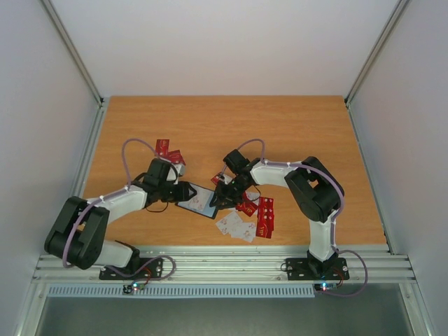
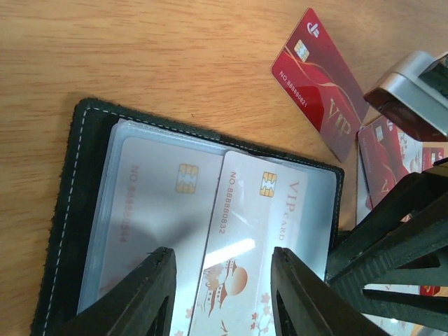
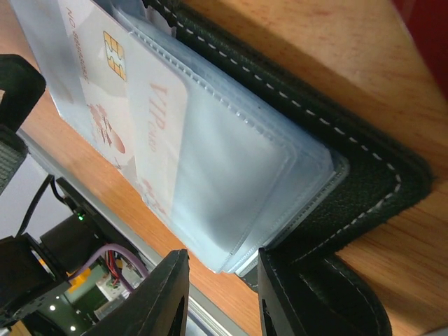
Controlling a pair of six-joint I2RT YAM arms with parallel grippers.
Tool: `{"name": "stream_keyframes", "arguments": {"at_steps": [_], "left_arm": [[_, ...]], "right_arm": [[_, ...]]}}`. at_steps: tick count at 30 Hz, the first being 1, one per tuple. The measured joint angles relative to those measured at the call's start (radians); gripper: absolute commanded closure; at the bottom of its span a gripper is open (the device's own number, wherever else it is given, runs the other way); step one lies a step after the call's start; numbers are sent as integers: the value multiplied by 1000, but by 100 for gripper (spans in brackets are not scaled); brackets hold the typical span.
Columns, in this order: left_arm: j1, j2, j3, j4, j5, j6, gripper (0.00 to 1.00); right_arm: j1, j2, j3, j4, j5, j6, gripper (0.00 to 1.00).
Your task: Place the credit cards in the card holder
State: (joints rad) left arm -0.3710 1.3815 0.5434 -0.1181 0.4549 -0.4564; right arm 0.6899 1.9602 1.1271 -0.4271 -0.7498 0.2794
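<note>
- card holder (image 2: 73,210): black, white stitching, clear sleeves (image 2: 318,203)
- left fingers (image 2: 150,294) spread, white VIP card (image 2: 241,224) between them
- right fingers (image 3: 164,301) straddling its corner, can't tell if pinching

Strewn credit cards (image 1: 255,218) beside card holder (image 1: 197,202)

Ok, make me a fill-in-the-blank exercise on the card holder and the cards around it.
1. The card holder lies on the table folded ___, its inside showing.
2. The nearer card, seen between the jaws of the left gripper, is mostly ___.
3. The big word printed on that card is ___.
4. The tilted card beyond the holder is ___.
Missing words: open; white; VIP; red.
</note>
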Motion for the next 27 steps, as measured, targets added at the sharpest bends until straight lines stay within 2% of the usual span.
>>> {"name": "stream_keyframes", "arguments": {"at_steps": [10, 27], "left_arm": [[-2, 81, 25, 11, 55, 44, 63], [-41, 95, 23, 29, 85, 11, 66]], "right_arm": [[-1, 3, 1, 0, -7, 0, 71], [-6, 10, 10, -10, -14, 2, 71]]}}
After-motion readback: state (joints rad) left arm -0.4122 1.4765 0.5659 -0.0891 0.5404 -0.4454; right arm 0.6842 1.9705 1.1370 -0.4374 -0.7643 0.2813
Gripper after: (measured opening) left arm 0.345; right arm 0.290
